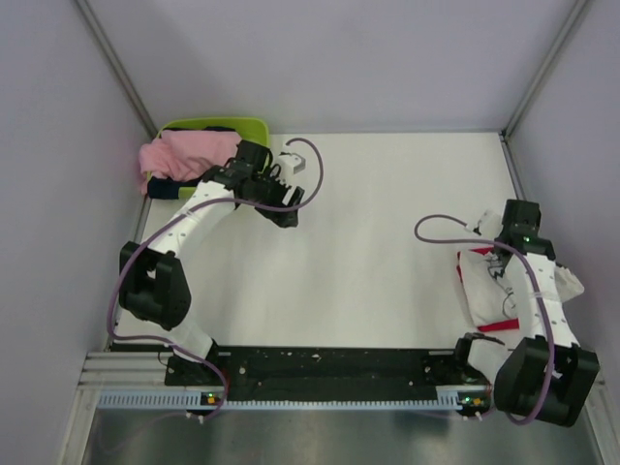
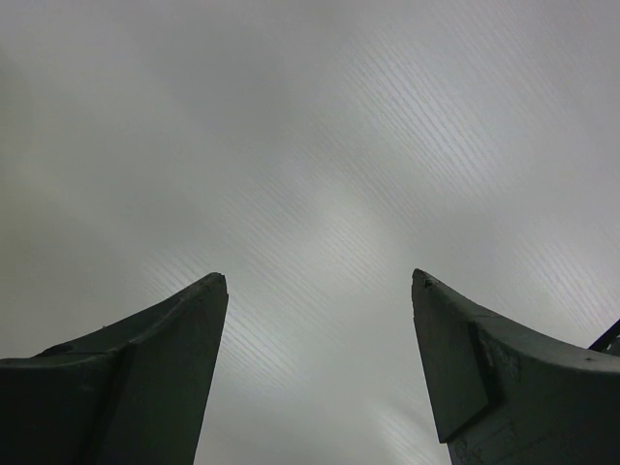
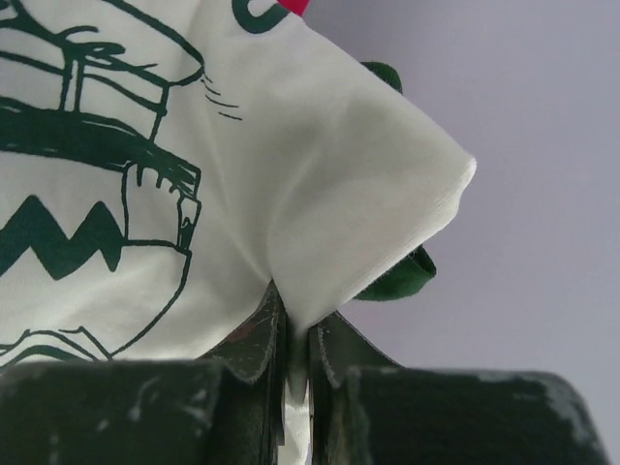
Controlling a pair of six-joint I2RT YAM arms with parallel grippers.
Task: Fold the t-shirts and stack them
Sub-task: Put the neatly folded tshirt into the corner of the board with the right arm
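One white cotton t-shirt with a dark green cartoon print (image 1: 477, 286) lies crumpled at the right edge of the white table (image 1: 387, 242), partly under the right arm. A strip of red cloth (image 1: 494, 326) shows at its near edge, touching it. The right gripper (image 1: 497, 263) is pinched together on a fold of this shirt. Only the right wrist view shows the clamp and a dark green sleeve edge (image 3: 402, 279). Only the top view shows one lime-green plastic basket (image 1: 247, 124) at the far left corner, holding one bunched pink cloth (image 1: 179, 155). The left gripper (image 1: 283, 213) hangs just beside the basket, its fingers (image 2: 165, 368) spread apart over bare table and holding nothing.
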